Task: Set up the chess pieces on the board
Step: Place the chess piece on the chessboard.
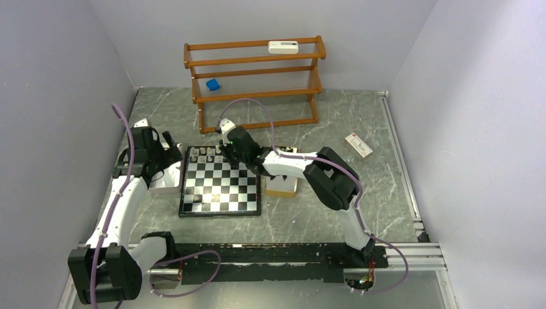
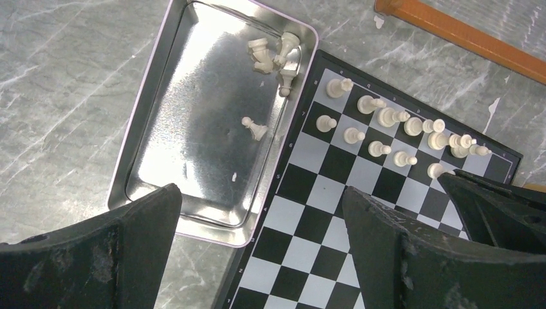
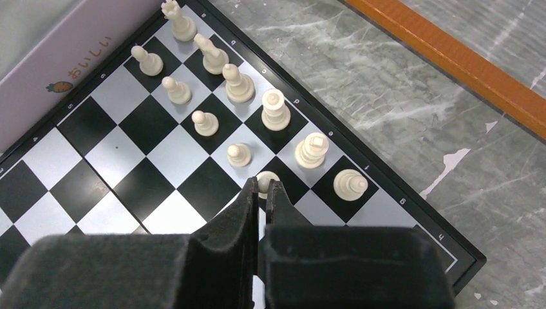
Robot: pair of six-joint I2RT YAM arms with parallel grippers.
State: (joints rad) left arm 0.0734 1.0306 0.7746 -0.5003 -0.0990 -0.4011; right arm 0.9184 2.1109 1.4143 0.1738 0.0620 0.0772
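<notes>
Cream chess pieces (image 3: 239, 84): a few sit in the tray (image 2: 193, 129) just left of the board (image 1: 219, 187), below the wide-open left gripper (image 2: 257, 251). The rest stand in two rows along the board's far edge, where the right gripper (image 3: 263, 190) pinches a pawn (image 3: 266, 177).

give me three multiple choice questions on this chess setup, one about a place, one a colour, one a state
1. The toppled chess pieces lie:
A in the metal tray
B in a cup
C in a bag

2. The pieces standing on the board are:
A black
B cream
C red

3. The right gripper is:
A wide open
B shut on a pawn
C out of view

Answers:
1 A, the left wrist view shows them lying in the tray beside the board.
2 B, every standing piece is cream.
3 B, its fingers close tightly around the pawn.
</notes>
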